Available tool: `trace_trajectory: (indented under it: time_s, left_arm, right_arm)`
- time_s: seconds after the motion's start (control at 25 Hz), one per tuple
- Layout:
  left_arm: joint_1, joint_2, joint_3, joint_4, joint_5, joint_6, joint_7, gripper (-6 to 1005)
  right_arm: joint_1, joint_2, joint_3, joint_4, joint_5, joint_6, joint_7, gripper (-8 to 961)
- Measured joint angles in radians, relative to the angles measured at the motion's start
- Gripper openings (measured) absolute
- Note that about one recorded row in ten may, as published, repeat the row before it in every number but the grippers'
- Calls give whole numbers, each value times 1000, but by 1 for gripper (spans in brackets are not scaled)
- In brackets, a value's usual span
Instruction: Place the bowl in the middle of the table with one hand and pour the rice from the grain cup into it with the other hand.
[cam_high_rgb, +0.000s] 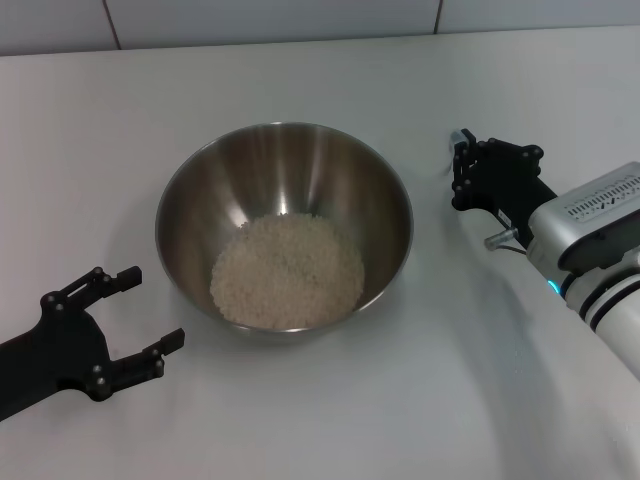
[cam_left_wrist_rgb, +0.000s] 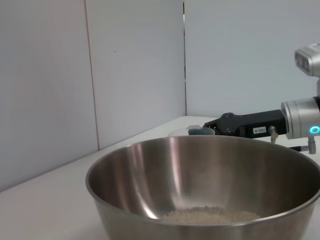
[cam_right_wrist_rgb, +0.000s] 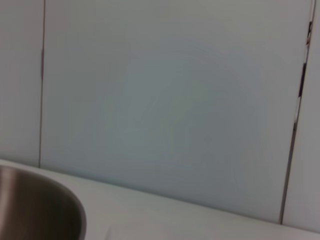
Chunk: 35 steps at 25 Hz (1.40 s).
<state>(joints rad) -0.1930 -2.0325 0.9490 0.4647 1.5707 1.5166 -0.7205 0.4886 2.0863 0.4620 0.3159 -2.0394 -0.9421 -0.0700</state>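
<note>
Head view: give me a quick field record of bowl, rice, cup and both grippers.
bowl: steel bowl upright, mid-table
rice: pale heap on the bowl's bottom
grain cup: only a sliver visible at the right gripper's tip; contents not visible
left gripper: fingers open, empty, beside the bowl, apart from it
right gripper: to the bowl's right, low over the table

Steel bowl (cam_high_rgb: 284, 226), round, shiny, upright mid-table (cam_high_rgb: 330, 410), pale rice (cam_high_rgb: 287, 271) heaped across its bottom. Cup (cam_left_wrist_rgb: 201, 131) barely seen past the far rim in left wrist view, at tip of right gripper (cam_high_rgb: 462, 166); contents not visible. Left gripper (cam_high_rgb: 130, 310) spread wide, just beside bowl, not touching.
</note>
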Motion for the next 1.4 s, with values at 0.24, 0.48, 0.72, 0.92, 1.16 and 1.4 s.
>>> trace_trajectory:
  time_s: [0.24,0.48,0.72,0.92,1.16,1.4]
  left_arm:
    - [-2,0,2,0,0,-1,0,864]
    - [-2,0,2,0,0,-1,-1,864]
    - [-3,0,2,0,2,-2,-1,864]
    - [-3,0,1,0,9,-3,-1,864]
    - [-3,0,-1,0,11,-3,-2,864]
    - [2,3,-4,0,11,2,-2,864]
  right_arm:
    - [10,0,2,1,-1,31,0,173]
    - [6,0,1,2,-1,32,2,181]
    - [-17,0,0,10,-1,11,3,378]
    - [-44,0,-1,18,-1,-5,4,487]
    - [-100,-3,-25,34,-12,-76,7,618]
    - [-184,-11,-58,40,-41,-169,20,679]
